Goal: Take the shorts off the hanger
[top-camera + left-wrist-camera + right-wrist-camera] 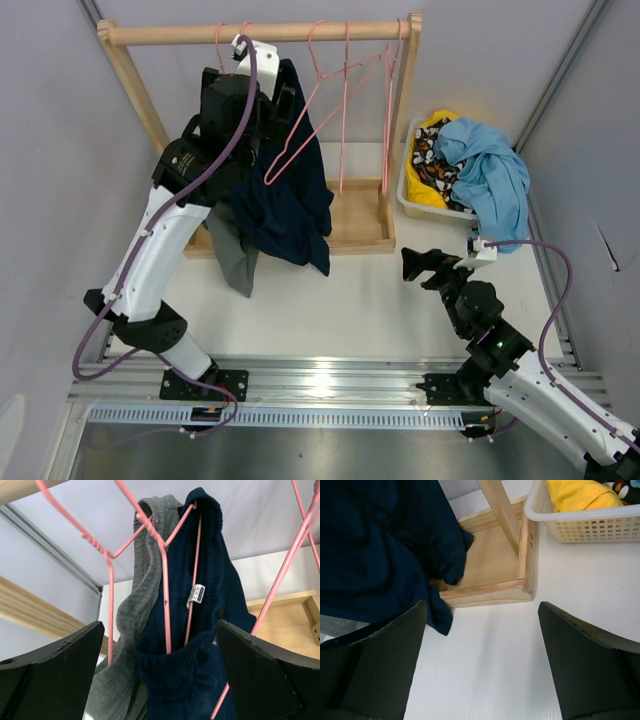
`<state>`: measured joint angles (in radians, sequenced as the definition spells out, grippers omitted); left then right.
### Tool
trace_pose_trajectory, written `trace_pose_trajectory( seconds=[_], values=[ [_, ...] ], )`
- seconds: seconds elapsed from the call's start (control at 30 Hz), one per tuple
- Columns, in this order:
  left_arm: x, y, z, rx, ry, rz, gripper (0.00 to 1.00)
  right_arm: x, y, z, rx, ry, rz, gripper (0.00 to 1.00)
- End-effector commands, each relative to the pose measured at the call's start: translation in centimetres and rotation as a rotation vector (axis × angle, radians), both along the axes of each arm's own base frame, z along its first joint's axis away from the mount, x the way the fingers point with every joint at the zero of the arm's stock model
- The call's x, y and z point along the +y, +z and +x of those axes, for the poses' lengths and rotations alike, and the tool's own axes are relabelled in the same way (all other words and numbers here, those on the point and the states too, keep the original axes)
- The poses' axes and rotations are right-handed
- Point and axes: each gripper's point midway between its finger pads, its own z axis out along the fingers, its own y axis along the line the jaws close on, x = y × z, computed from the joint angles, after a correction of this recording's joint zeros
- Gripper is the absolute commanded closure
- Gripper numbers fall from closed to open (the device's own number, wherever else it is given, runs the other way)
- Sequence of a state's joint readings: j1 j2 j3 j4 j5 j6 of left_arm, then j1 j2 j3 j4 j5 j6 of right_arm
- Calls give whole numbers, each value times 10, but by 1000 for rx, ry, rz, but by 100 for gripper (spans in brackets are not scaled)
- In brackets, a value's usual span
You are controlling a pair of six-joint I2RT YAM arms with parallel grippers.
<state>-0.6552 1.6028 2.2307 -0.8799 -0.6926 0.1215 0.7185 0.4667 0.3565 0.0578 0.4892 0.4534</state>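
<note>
Navy shorts (295, 200) hang from a pink wire hanger (300, 130) on the wooden rack's rod (180, 33), with grey shorts (235, 255) beside them on the left. In the left wrist view the navy waistband (200, 645) drapes over the hanger wires (164, 580), and the grey shorts (130, 625) hang to its left. My left gripper (160, 680) is open, raised at the hangers (255, 100), its fingers apart on either side of the navy waistband, not touching it. My right gripper (415, 265) is open and empty low over the table (482, 680).
Several empty pink hangers (347, 90) hang to the right on the rod. The rack's wooden base (490, 592) lies ahead of my right gripper, with the navy hem (375, 545) draped on it. A white basket (415, 190) with yellow cloth and a light blue garment (495, 170) stands at the right.
</note>
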Motion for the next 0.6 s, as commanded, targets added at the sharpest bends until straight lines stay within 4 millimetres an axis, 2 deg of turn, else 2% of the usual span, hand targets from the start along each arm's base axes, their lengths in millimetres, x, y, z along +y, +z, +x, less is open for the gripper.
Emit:
trace_pose_trajectory(
  seconds=[0.0,0.17,0.33,0.47,0.57],
  values=[
    [-3,16,8,-45,-23,-68,1,0,6,2,-23,-13,29,1],
    [-10,5,26,-31,-30,-77,3,-3,4,2,-20,-25,13,1],
    [-14,-6,42,-12,-37,-85,19,-5,2,2,-20,-31,7,1],
    [-12,-13,53,3,-30,-96,36,-5,0,3,-19,-34,1,1],
    [-10,-21,58,18,-21,-102,42,-6,-3,3,-14,-38,-9,1]
  ],
)
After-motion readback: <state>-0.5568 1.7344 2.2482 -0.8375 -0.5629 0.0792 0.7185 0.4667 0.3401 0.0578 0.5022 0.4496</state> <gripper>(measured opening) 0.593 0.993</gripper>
